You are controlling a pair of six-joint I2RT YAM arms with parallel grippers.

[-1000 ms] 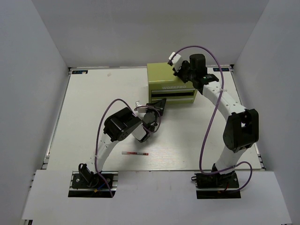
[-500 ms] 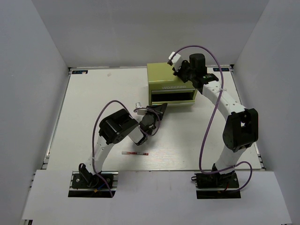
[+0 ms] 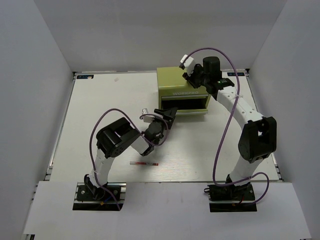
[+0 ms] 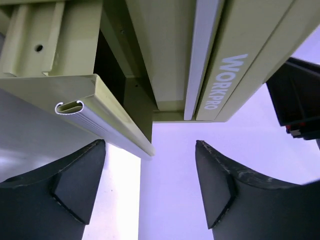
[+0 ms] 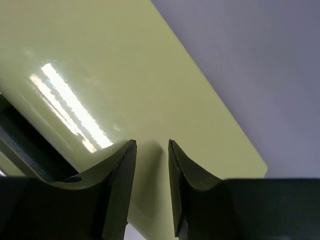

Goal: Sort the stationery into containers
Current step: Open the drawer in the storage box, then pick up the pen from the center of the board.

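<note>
The olive-green cabinet (image 3: 172, 80) stands at the back of the table, right of centre. In the left wrist view its lower drawer (image 4: 100, 95) sticks out toward me. My left gripper (image 3: 167, 114) is just in front of that drawer, open (image 4: 150, 145), with nothing between its fingers. My right gripper (image 3: 191, 80) rests over the cabinet top (image 5: 125, 65), its jaws (image 5: 151, 144) a little apart with only the lid behind them. A red-white pen (image 3: 144, 163) lies on the table near the left arm's base. No other stationery shows.
White walls enclose the table on three sides. The left arm's elbow (image 3: 115, 139) hangs over the left part of the table, to the left of the pen. The right arm (image 3: 255, 135) arches along the right side toward the cabinet.
The left jaws, shut before, now stand wide apart by the drawer. The right jaws have parted slightly. The left arm's elbow has shifted left and nearer.
</note>
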